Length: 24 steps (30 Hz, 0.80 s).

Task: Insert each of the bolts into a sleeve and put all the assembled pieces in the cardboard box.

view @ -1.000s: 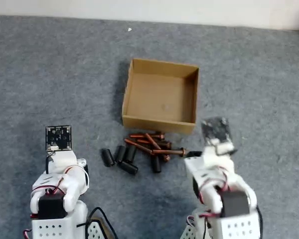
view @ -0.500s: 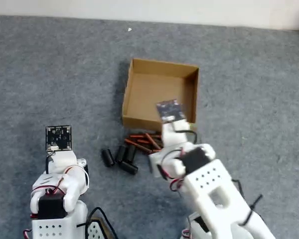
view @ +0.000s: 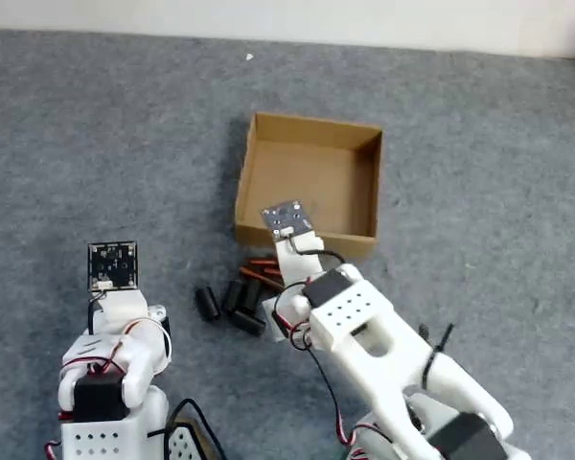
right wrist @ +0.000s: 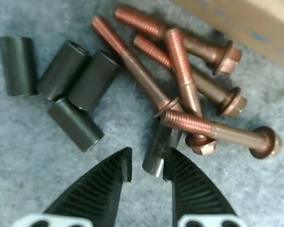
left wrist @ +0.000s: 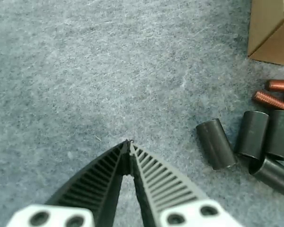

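- Swung over from the right side of the worktop (view: pixel 96 144), the right arm (view: pixel 364 331) now reaches leftward across the pile of parts. A second ago it stood just to the right of that pile. The left arm (view: pixel 115 355) has kept its place, and the parts on the left of the pile lie as they did.
- The right end effector (right wrist: pixel 148 164) hovers low over the near edge of the pile, its jaws parted by a moderate gap and gripping nothing.
- Five copper bolts (right wrist: pixel 180 71) lie loose in a crossed heap on the worktop, just in front of the cardboard box (view: pixel 350 242). None of them is in a sleeve.
- Four black sleeves (right wrist: pixel 61 68) lie on their sides beside the bolts, on the side towards the left arm. Three sit close together in a row, one of them a little apart, and the fourth is just below that row.
- A fifth sleeve (right wrist: pixel 160 147) lies partly under the bolt heap. Its free end pokes into the gap of the right end effector, close against one finger and with space to the other.
- The left end effector (left wrist: pixel 128 144) is closed, tip to tip, with nothing held. It points down at bare worktop near the sleeves but apart from them.
- The cardboard box stands open-topped behind the pile, and no parts are visible inside.
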### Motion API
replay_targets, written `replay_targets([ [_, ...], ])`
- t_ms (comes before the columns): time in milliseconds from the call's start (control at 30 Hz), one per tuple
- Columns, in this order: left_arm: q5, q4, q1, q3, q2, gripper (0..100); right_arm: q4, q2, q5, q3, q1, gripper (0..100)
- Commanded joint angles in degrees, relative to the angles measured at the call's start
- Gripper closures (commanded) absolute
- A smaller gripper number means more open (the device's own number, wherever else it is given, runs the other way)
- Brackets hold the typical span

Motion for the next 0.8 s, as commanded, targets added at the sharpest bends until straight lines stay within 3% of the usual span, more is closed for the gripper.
replay_targets([
  [0, -0.6, -0.7, -0.5, -0.7, -0.2, 99, -4.0, 2.7, -0.3, -2.9, 0.7, 88.6],
  [367, -0.6, -0.7, -0.6, -0.7, -0.2, 99, -5.1, 13.2, 1.6, -3.0, 4.7, 89.0],
  [467, -0.6, -0.7, -0.6, -0.7, -0.2, 99, -6.9, 14.5, 4.9, -3.1, 4.7, 96.7],
  [600, -0.6, -0.7, -0.4, -0.6, -0.2, 99, -7.7, 14.3, 6.9, -3.0, 4.7, 99.4],
  [767, -0.6, -0.7, -0.4, -0.6, -0.2, 99, -0.7, 5.4, 6.9, -3.0, 4.6, 99.5],
])
